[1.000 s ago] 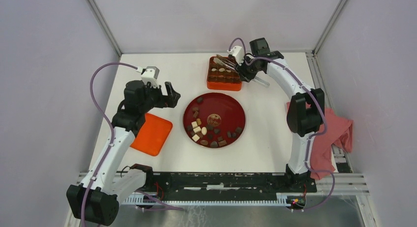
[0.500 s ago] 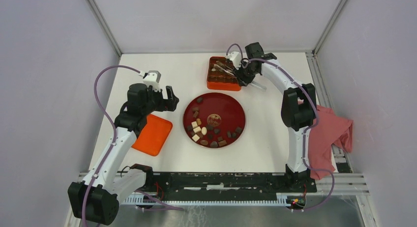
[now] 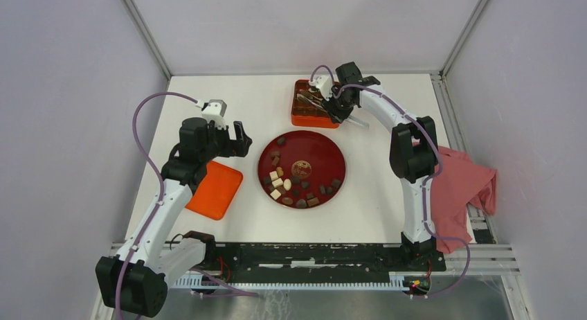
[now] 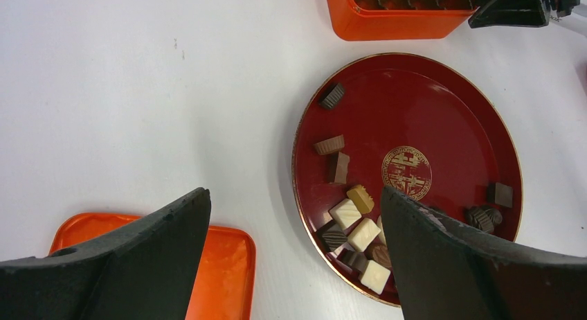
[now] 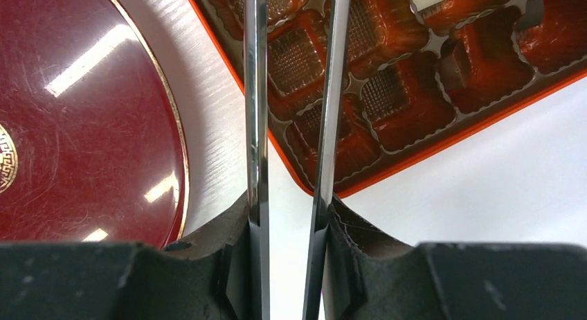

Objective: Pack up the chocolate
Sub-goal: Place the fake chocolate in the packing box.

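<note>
Several pieces of chocolate [image 3: 287, 185], dark, tan and cream-white, lie on the red plate [image 3: 325, 150], mostly along its left and near side. In the left wrist view the cream and brown chocolate [image 4: 346, 212] sits near the plate's [image 4: 443, 112] left rim. My left gripper [image 3: 242, 138] [image 4: 294, 195] hovers open just left of the plate, holding nothing. My right gripper [image 3: 333, 102] [image 5: 289, 209] is shut on metal tongs [image 5: 256, 91], which reach over the orange box [image 3: 313, 116] [image 5: 415, 150]. The tong tips run out of the wrist view. Some box compartments hold chocolate [image 5: 294, 57].
An orange lid [image 3: 214, 188] [image 4: 214, 264] lies flat under and left of the left gripper. A pink cloth [image 3: 471, 185] hangs at the table's right edge. White frame walls enclose the table.
The right arm has moved down, lowering the tongs over the orange box. The left gripper shifted slightly and then held still.
</note>
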`<state>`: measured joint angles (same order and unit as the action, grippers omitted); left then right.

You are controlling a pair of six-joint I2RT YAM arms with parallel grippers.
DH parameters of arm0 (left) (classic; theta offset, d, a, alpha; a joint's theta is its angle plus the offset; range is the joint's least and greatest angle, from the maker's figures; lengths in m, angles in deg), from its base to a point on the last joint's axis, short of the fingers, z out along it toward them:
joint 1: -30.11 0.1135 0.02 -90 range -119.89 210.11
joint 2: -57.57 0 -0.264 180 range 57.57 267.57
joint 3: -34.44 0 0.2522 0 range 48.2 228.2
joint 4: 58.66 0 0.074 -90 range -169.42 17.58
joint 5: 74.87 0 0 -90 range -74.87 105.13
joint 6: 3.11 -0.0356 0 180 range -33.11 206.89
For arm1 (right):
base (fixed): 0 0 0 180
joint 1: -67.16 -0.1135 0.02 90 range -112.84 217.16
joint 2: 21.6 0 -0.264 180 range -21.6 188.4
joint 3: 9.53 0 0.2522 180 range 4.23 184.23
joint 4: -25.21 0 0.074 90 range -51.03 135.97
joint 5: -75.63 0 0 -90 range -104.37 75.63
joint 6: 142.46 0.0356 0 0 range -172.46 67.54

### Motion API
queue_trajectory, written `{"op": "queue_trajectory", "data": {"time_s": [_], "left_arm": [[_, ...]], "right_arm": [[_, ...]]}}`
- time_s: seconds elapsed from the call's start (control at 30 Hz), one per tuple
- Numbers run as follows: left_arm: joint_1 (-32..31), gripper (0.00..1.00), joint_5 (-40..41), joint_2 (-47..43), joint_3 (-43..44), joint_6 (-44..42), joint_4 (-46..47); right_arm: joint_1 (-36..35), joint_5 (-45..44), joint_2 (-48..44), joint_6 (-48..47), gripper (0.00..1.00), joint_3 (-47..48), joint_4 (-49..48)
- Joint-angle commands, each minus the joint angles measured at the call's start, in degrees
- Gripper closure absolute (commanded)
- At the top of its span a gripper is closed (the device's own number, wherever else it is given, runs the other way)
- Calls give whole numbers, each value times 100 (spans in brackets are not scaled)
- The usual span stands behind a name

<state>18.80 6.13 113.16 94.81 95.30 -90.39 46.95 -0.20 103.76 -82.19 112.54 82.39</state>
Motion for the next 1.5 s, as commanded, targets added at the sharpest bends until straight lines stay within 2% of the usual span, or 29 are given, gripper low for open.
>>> {"op": "queue_trajectory", "data": {"time_s": [0.0, 0.77, 1.07, 1.47], "left_arm": [[30, 4, 56, 17, -12, -321, 49], [24, 4, 21, 0, -20, -322, 49], [24, 4, 12, -13, -25, -316, 50], [17, 4, 62, -89, -60, -308, 105]], "right_arm": [[-66, -220, 55, 96, 80, 296, -89], [-148, -399, 0, 57, 60, 294, -86], [-153, -376, -57, 47, 60, 287, -96], [-43, -146, -641, 21, 60, 380, -115]]}}
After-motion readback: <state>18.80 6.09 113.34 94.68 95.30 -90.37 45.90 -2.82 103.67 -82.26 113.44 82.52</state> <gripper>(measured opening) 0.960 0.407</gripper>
